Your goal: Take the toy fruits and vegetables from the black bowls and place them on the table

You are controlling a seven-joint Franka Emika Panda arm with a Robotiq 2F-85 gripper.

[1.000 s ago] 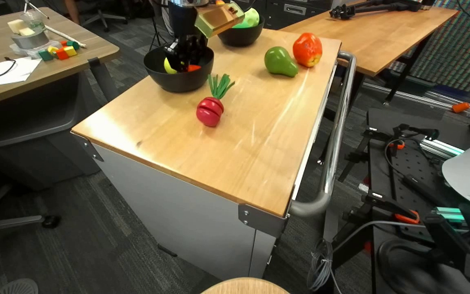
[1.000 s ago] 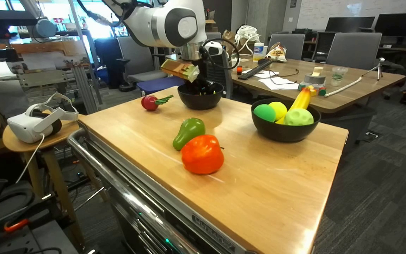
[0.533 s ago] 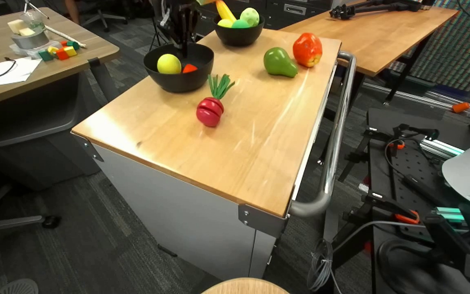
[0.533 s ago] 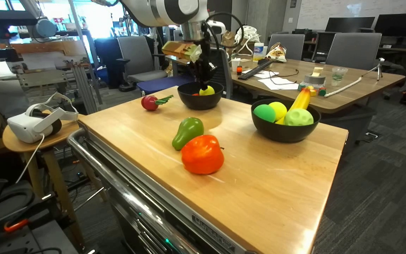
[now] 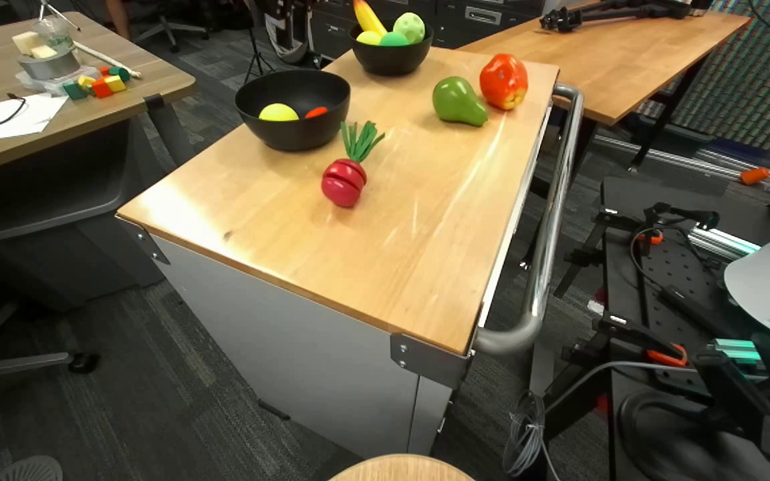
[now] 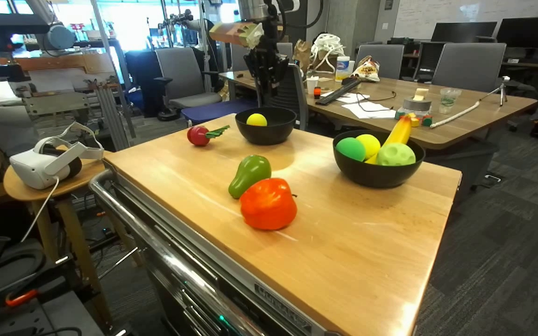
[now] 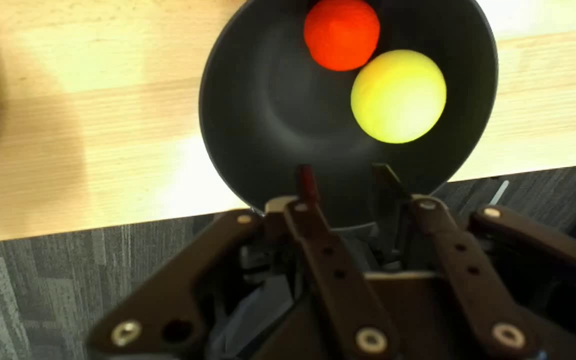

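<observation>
Hovering above black bowl (image 6: 269, 135), tool (image 7: 345, 172) spread, radish (image 6: 199, 136) nearby, headset (image 6: 33, 163) on stool (image 6: 91, 169), desk (image 6: 484, 112) beyond

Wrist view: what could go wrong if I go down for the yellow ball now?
The yellow ball is round, so the gripper may knock it rolling instead of pinching it. The red toy lies close beside it and might get in the way. The black bowl holding both stands near the edge of the table; a hard push could slide it off.
</observation>
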